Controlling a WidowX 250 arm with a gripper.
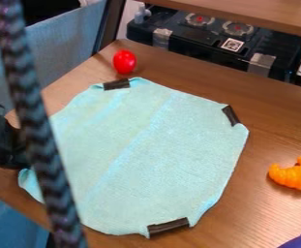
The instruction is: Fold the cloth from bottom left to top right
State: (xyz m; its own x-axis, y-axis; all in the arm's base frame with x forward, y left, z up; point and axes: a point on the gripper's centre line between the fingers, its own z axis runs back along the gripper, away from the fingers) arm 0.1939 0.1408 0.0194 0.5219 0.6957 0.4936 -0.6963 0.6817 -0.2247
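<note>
Lying nearly flat: creased aqua cloth (159,155), rounded outline, dark tape strips (168,226); cannot tell jaws' spread.

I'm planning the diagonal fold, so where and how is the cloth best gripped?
Probably by the bottom-left corner of the cloth, pinched from above and the left. It juts out past the foreground cord and looks slightly curled, likely offering an edge on an otherwise mostly flat sheet. It also lies roughly opposite the top-right end.
</note>
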